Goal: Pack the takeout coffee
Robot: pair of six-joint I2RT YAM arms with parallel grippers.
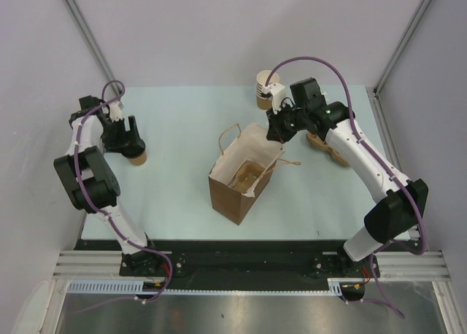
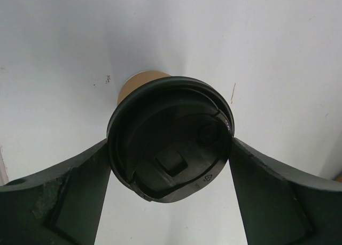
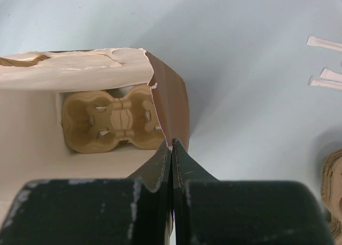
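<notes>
Steadiness counts: jaws of the left gripper (image 2: 171, 162) clasp the takeout coffee (image 2: 170, 132), so lift upright while the right gripper (image 3: 171, 148) pinches the bag (image 3: 172, 103) rim.

The pale blue-green table (image 1: 182, 115) carries an open brown paper bag (image 1: 237, 195) standing upright near its middle (white inside, tilted a little on the diagonal). The takeout coffee (image 1: 139, 157) stands well apart from the bag toward the left edge, its black lid on. At the far edge stands a stack of tan paper cups (image 1: 260, 86), to the right lie brown moulded-pulp trays (image 1: 326, 146), and three thin white sticks (image 3: 323, 41) lie on the surface near them.
</notes>
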